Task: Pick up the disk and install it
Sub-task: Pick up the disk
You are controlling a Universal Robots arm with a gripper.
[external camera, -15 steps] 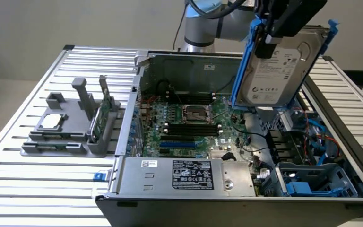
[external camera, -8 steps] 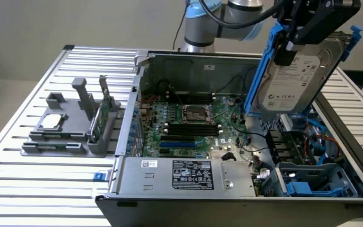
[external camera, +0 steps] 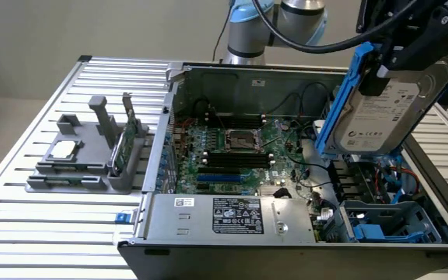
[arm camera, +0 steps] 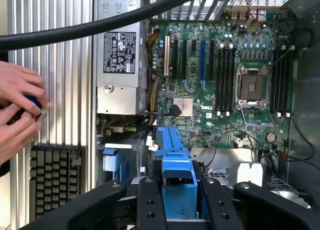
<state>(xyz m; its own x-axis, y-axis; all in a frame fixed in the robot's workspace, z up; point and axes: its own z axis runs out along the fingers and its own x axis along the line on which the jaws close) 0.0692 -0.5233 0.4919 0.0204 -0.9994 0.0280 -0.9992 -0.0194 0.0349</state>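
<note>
- Hanging above the open computer case [external camera: 410,175] on the exterior view's right, the disk [external camera: 380,116] touches no surface; it stands on edge, white label toward the camera, its top leaning to the right
- The gripper [external camera: 384,70] reaches down from the far right corner of the exterior view and pinches the disk's upper end between its black fingers
- A blue rail [external camera: 345,99] runs down the disk's left edge; in the wrist view the rail [arm camera: 176,165] juts out between the two black fingers [arm camera: 150,200]
- The arm's grey and light-blue column [external camera: 298,17] rises behind the case's far wall, and a thick black cable [arm camera: 100,25] loops past the wrist
- Below the disk, a blue drive bay [external camera: 387,224] sits in the case's near right corner, with the motherboard [external camera: 232,151] to its left and the power supply [external camera: 232,219] along the near side
- A grey holder [external camera: 84,157] stands well apart on the slatted table [external camera: 21,221] at the exterior view's left, carrying a square silver chip [external camera: 65,149] and an upright green card [external camera: 130,128]
- A person's hands [arm camera: 17,109] are closed around a small dark thing over the table beside the case, near a keyboard [arm camera: 55,182]
</note>
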